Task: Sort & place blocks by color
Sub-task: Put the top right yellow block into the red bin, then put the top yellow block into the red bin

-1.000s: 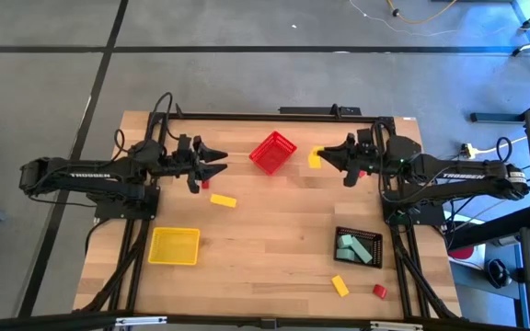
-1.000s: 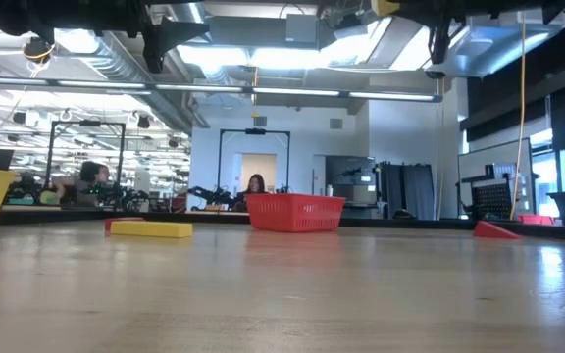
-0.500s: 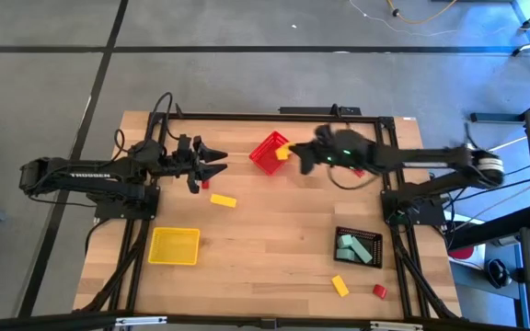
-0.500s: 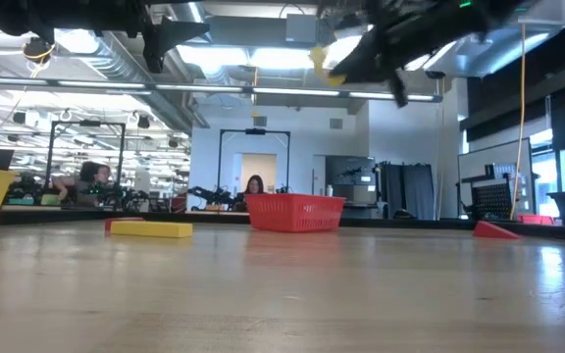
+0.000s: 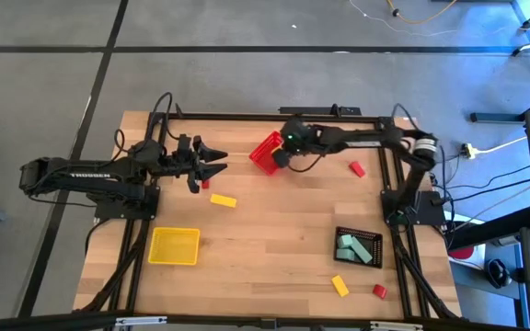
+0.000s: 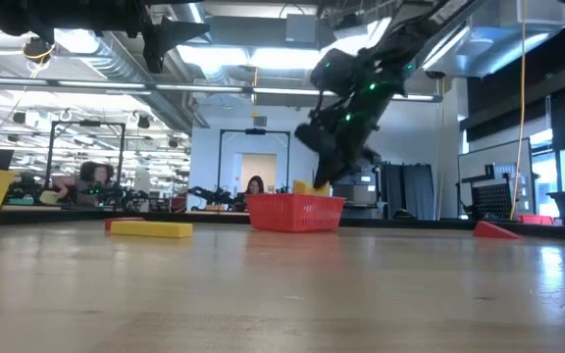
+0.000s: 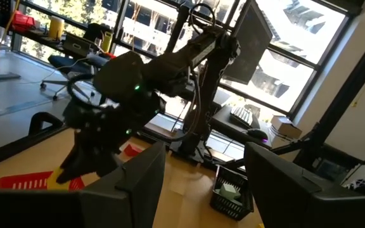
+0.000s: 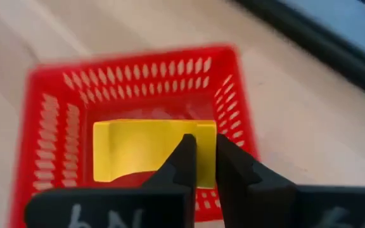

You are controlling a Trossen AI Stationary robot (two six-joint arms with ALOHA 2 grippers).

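One yellow block [image 8: 151, 150] pinched in right hand [image 8: 200, 155] over red bin [image 8: 49, 120].

The right gripper [image 5: 279, 155] holds a block [image 8: 154, 149] over, perhaps inside, the rear basket [image 5: 265, 147].

The left arm [image 5: 72, 173] has the white word "TROSSEN" on its side; no other words can be read.
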